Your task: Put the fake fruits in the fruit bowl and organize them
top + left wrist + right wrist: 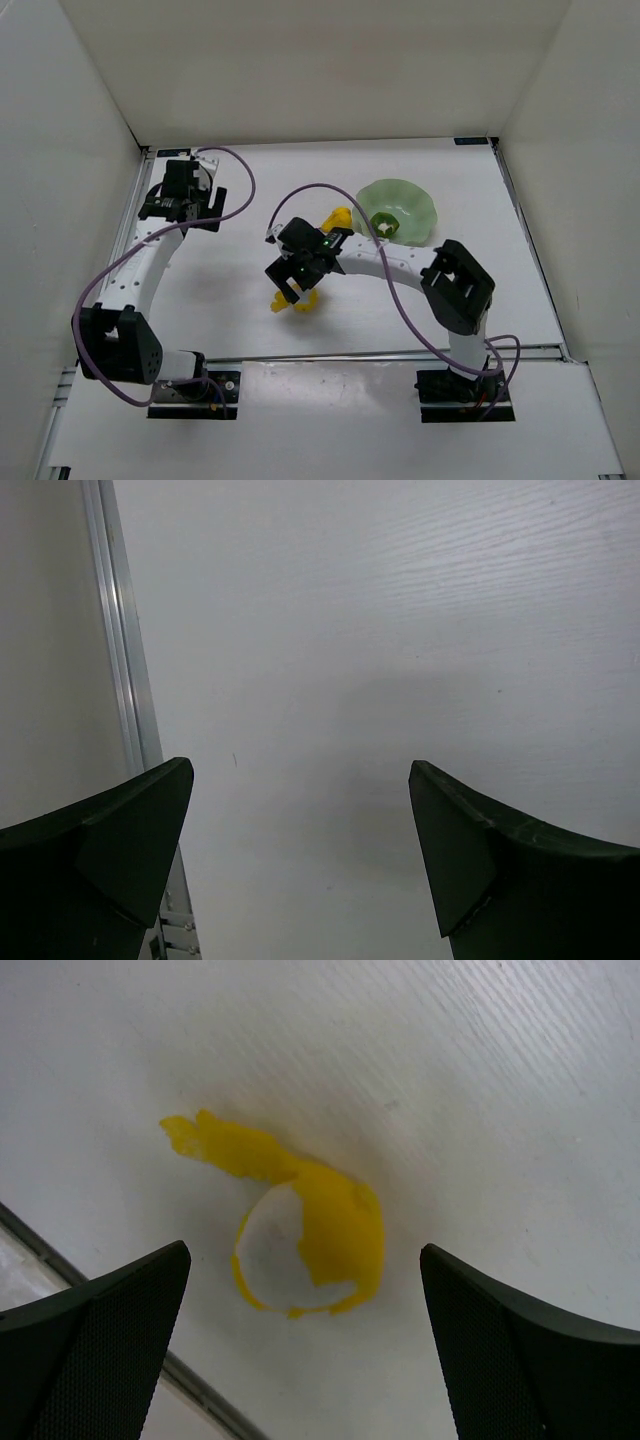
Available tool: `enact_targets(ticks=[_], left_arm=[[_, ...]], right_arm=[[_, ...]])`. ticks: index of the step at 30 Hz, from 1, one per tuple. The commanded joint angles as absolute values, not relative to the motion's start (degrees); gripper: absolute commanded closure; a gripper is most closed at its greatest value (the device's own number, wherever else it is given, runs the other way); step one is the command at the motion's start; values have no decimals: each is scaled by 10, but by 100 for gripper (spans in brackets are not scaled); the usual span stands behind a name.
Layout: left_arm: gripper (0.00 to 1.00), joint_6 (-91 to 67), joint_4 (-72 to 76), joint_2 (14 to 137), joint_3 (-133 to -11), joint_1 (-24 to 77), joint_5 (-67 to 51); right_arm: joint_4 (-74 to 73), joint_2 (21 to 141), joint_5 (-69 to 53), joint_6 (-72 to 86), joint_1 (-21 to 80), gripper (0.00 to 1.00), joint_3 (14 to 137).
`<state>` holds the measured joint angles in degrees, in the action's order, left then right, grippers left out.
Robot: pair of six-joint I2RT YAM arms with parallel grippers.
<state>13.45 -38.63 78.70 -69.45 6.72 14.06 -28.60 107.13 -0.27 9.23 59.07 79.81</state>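
Note:
The yellow round fruit with a white patch (325,1230) lies on the white table, with a peel-like strip trailing off it. My right gripper (304,1250) is open above it, one finger on each side, not touching. In the top view this fruit (297,304) peeks out under the right gripper (293,283). The yellow pear (339,217) lies just left of the pale green fruit bowl (412,200). The green-yellow round fruit (385,224) sits in the bowl's near side. My left gripper (185,212) is open and empty over bare table at the far left (300,765).
White walls enclose the table on three sides. A metal rail (122,670) runs along the left edge beside the left gripper. Another rail (380,352) crosses the near edge in front of the arm bases. Purple cables loop over both arms.

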Motion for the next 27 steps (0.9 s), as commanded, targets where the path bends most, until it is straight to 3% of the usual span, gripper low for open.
enact_targets(ticks=[1, 5, 8, 9, 11, 12, 16, 21, 27], left_arm=[[0, 118, -392, 741, -675, 50, 110], [0, 118, -397, 741, -670, 30, 98], [0, 118, -402, 747, -683, 30, 92], [0, 118, -403, 753, -683, 30, 92], [0, 113, -408, 761, -699, 30, 86], [0, 113, -408, 767, -699, 30, 80], [0, 112, -413, 784, -718, 30, 67], [0, 118, -418, 816, -740, 84, 89], [0, 123, -424, 872, -794, 179, 101]], right_arm=[[-311, 1105, -15, 77, 589, 0, 849], [-316, 1124, -20, 83, 589, 0, 849], [-328, 1135, -10, 93, 589, 8, 849], [-328, 1136, -10, 98, 589, 19, 849], [-333, 1141, -4, 98, 589, 31, 849], [-333, 1141, -4, 98, 589, 42, 849], [-338, 1114, 4, 112, 589, 73, 849], [-333, 1022, 35, 142, 549, 74, 824], [-323, 905, 105, 251, 369, 79, 762]])
